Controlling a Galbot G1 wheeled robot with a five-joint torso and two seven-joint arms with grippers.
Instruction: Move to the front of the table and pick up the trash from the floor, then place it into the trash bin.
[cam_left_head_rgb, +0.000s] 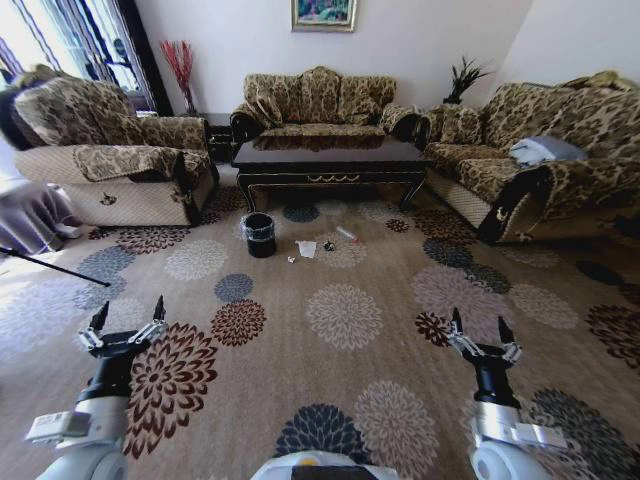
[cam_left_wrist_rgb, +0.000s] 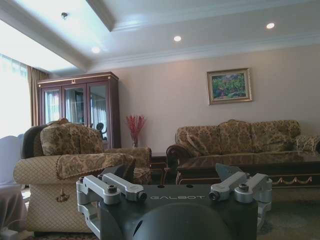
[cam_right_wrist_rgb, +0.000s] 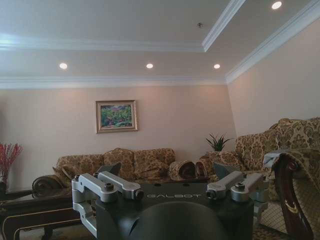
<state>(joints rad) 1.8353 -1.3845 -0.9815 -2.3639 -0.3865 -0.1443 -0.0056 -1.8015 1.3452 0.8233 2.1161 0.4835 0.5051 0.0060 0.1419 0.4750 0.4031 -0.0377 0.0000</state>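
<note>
The robot stands well back from the table (cam_left_head_rgb: 330, 160), on open patterned carpet (cam_left_head_rgb: 345, 315), so the step in hand appears to be the approach drive. A good approach would head straight up the middle of the carpet and stop short of the litter, leaving it within the head view and ahead of the base rather than under it.

Room for moving is bounded by large furniture: an armchair (cam_left_head_rgb: 110, 150) on the left, a long sofa (cam_left_head_rgb: 540, 165) on the right, and a second sofa (cam_left_head_rgb: 315, 105) behind the table. The carpet between them is wide and unobstructed. A thin dark rod (cam_left_head_rgb: 50, 265) lies across the floor at the far left and is best kept clear of.

The trash bin (cam_left_head_rgb: 260, 234) stands on the carpet just in front of the table's left end. The trash (cam_left_head_rgb: 318, 247) lies scattered on the floor beside the bin: a white napkin (cam_left_head_rgb: 306, 248), a slim bottle (cam_left_head_rgb: 347, 234) further right, and small dark scraps (cam_left_head_rgb: 329, 246) between.

The left gripper (cam_left_head_rgb: 127, 314) and right gripper (cam_left_head_rgb: 478, 329) are both held low in front of the body, fingers spread wide apart and holding nothing.
</note>
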